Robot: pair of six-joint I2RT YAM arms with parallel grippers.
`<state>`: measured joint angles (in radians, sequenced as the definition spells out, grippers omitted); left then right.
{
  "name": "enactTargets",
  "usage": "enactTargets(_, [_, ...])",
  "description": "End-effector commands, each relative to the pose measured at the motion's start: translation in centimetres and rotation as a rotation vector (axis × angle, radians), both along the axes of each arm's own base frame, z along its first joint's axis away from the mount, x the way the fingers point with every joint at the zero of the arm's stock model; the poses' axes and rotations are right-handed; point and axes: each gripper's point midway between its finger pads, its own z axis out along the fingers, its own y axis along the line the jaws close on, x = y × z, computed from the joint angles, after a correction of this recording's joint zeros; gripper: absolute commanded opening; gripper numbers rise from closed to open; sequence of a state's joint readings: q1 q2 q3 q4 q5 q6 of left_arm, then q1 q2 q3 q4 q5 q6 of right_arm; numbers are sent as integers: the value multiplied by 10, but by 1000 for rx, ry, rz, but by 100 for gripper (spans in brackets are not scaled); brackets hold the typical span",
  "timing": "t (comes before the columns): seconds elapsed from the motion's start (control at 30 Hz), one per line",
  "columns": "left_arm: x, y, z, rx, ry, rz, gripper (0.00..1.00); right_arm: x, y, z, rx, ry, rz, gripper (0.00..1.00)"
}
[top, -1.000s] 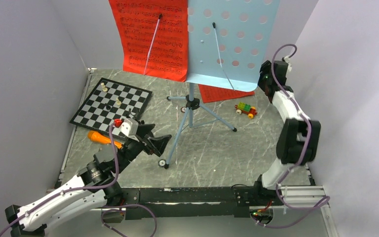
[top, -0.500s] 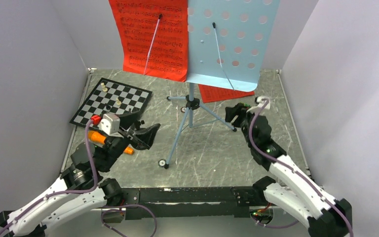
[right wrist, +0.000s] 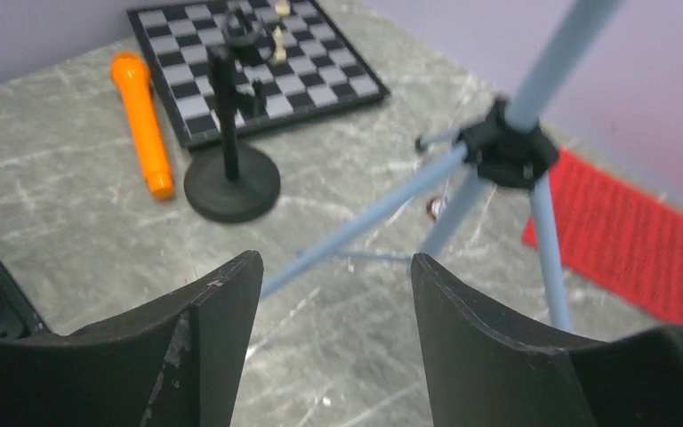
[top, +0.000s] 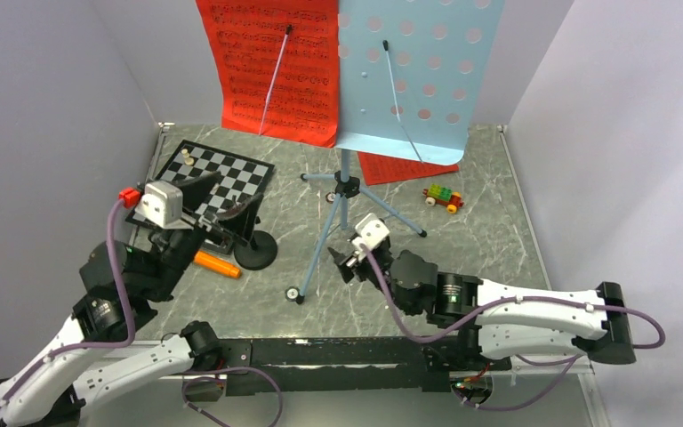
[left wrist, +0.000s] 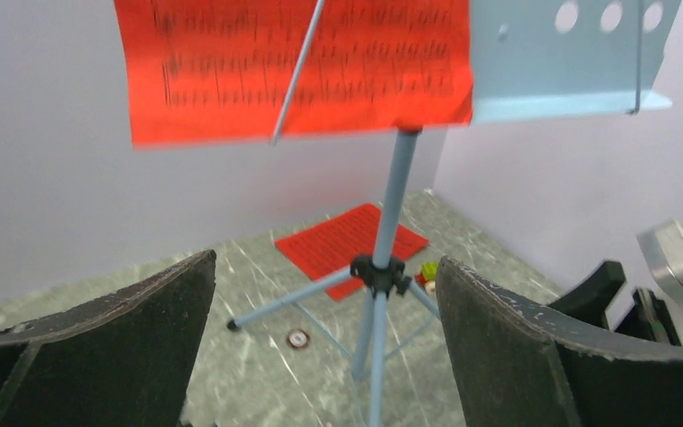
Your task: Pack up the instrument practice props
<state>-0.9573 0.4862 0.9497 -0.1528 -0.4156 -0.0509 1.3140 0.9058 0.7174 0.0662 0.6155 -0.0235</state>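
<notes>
Your left gripper (top: 220, 203) hangs at 9 o'clock, jaws wide, nothing held. Right gripper (right wrist: 333, 262) hangs at 6 o'clock by the tripod, jaws likewise spread, empty. Stand (top: 409, 80) upright mid-table, sheet (top: 276, 62) on its desk (second sheet (top: 400, 167) flat at 1 o'clock). Mic (right wrist: 142, 116) lies just beside mic stand (right wrist: 231, 182), 9 o'clock.

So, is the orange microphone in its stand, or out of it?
Out. The orange microphone lies flat on the table, beside the round base of the black mic stand.
</notes>
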Motion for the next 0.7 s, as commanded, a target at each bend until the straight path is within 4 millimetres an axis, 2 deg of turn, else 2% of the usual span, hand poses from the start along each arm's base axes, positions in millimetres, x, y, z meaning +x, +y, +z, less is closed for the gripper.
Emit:
enactTargets(0.0, [5,-8,36,123,-71,4,97,5,11,91,64,-180,-78,68])
enactTargets(0.03, [6,-12,42,127,-83,-6,97,4,16,103,94,-186,-62,71])
enactTargets(0.07, [5,-14,50,126,-98,-17,97,3,19,116,129,-184,-58,80])
enactTargets(0.1, [4,-16,57,121,-110,-27,97,3,21,128,157,-182,-58,96])
enactTargets(0.13, [4,-18,62,117,-118,-34,97,3,24,138,174,-182,-54,99])
enactTargets(0.3, [5,-19,86,69,-157,-40,97,3,35,186,263,-186,-50,100])
enactTargets(0.43, [6,-9,107,16,-193,-2,98,11,26,233,426,-202,-131,100])
enactTargets(0.5, [5,-6,116,-3,-215,8,98,13,23,250,485,-212,-157,99])
enactTargets(0.6, [4,-3,124,-21,-240,16,98,28,17,259,524,-184,-266,96])
enactTargets(0.67, [6,-2,127,-24,-248,29,97,41,22,259,523,-135,-300,96])
